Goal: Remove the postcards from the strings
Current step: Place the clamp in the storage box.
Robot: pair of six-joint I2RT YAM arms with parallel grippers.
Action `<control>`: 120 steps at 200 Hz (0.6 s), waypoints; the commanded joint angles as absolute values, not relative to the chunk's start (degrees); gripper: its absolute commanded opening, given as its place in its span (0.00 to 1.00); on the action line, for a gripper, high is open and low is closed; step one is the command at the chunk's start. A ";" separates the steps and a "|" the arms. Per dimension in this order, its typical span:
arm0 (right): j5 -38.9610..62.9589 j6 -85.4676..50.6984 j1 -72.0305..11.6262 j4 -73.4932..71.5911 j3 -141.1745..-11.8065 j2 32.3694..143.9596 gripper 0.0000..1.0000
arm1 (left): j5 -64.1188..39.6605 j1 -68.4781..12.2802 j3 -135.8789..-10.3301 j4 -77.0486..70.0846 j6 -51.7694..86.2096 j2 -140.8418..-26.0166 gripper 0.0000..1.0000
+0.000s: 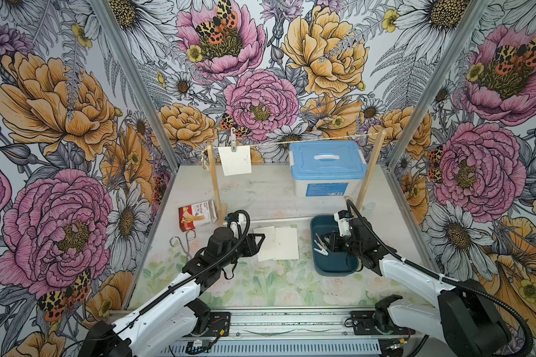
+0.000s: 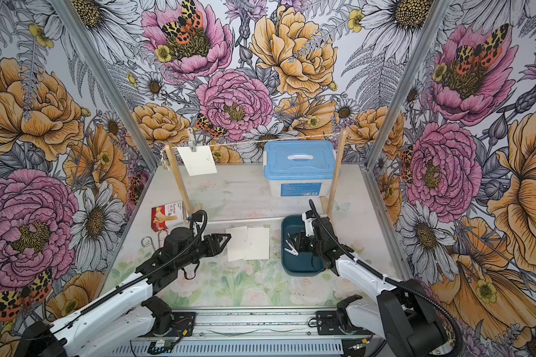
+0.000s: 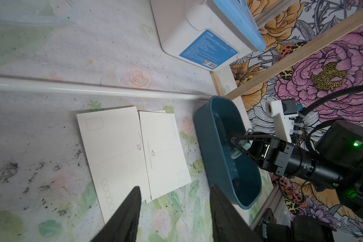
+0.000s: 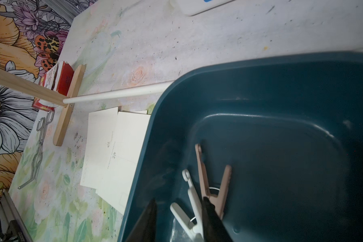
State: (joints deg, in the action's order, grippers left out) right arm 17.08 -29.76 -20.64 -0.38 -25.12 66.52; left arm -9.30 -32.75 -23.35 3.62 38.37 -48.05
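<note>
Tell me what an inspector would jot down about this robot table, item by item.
Surface: table with faded floral print, speckled with dark marks.
Job's things: one hanging postcard pegged to the string; loose postcards lie overlapped on the table.
Clutter: blue-lidded box, bandage box, tongs, white rod, teal bin holding clothespins.
Grippers: left gripper open, empty, by the loose postcards; right gripper open inside the bin.
Cables: black hoses loop along both arms.
Surroundings: floral wallpaper on three sides.
</note>
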 commanded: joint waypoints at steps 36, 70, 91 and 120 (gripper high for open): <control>15.24 -29.27 -20.60 1.83 -28.77 60.97 0.58 | -7.31 -30.74 -25.00 1.25 36.75 -45.14 0.59; 17.56 -29.79 -20.97 2.71 -30.18 57.56 0.63 | -7.92 -29.21 -26.40 0.20 36.43 -44.74 0.62; 19.43 -29.78 -21.92 2.82 -31.43 56.22 0.68 | -7.99 -28.17 -26.81 -0.74 36.28 -44.61 0.66; 21.87 -29.62 -23.62 2.57 -33.42 54.66 0.74 | -7.81 -26.56 -25.76 -5.73 37.60 -43.25 0.75</control>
State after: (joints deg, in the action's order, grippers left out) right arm 18.87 -30.00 -22.35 2.74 -30.52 56.45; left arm -8.36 -27.86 -25.28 -0.12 37.43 -44.80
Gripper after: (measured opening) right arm 0.726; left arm 0.714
